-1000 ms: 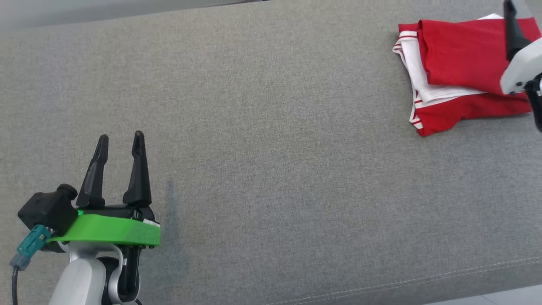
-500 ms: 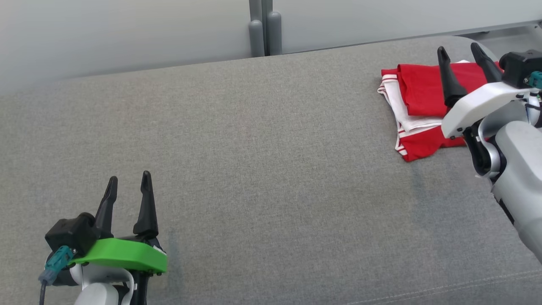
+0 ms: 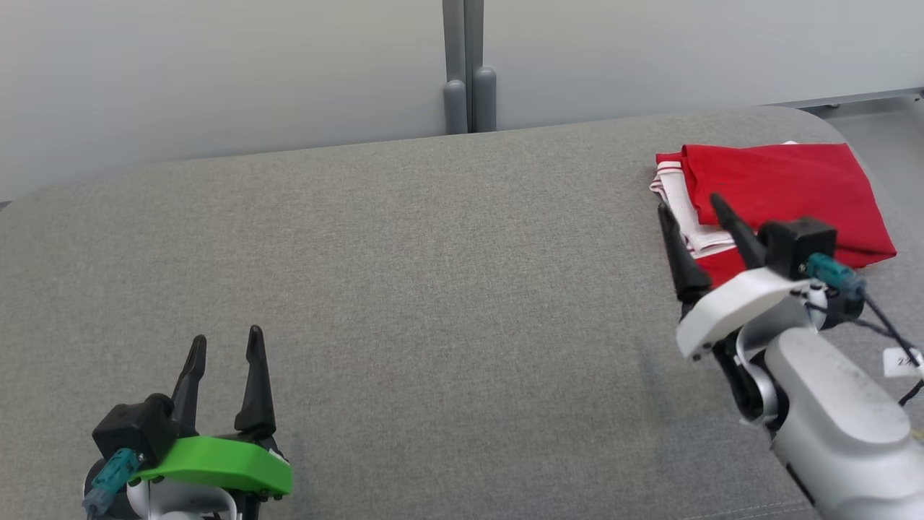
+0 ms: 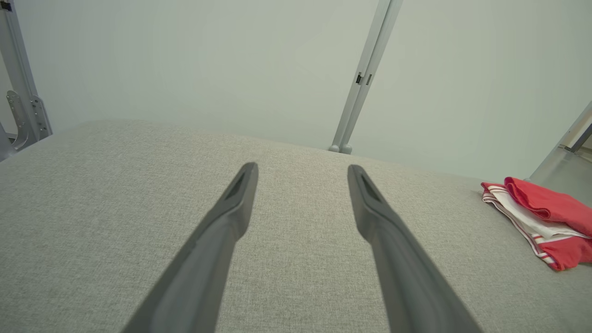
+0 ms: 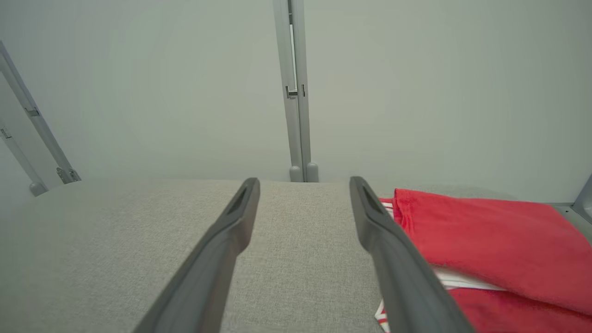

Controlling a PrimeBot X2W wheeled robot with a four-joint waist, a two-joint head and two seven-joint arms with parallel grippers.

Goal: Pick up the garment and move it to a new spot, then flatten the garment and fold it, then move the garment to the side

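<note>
The garment [image 3: 783, 188] is red with white striped trim, folded into a neat stack at the far right of the grey cushion [image 3: 433, 289]; it also lies at the right in the left wrist view [image 4: 545, 217] and the right wrist view [image 5: 485, 245]. My right gripper [image 3: 691, 209] hovers open just in front of the garment's left corner, holding nothing. Low at the left, my left gripper [image 3: 224, 339] stands open over bare fabric, far from the garment.
A pale wall with a grey vertical post [image 3: 468, 68] runs behind the cushion. The cushion's rounded right end lies just past the garment, with a grey metal ledge [image 3: 877, 115] beyond it. A stitched seam marks the front edge.
The head camera has tilted up, bringing the back wall into view. My right gripper has drawn back from over the garment toward its near left corner. The folded garment has stayed put.
</note>
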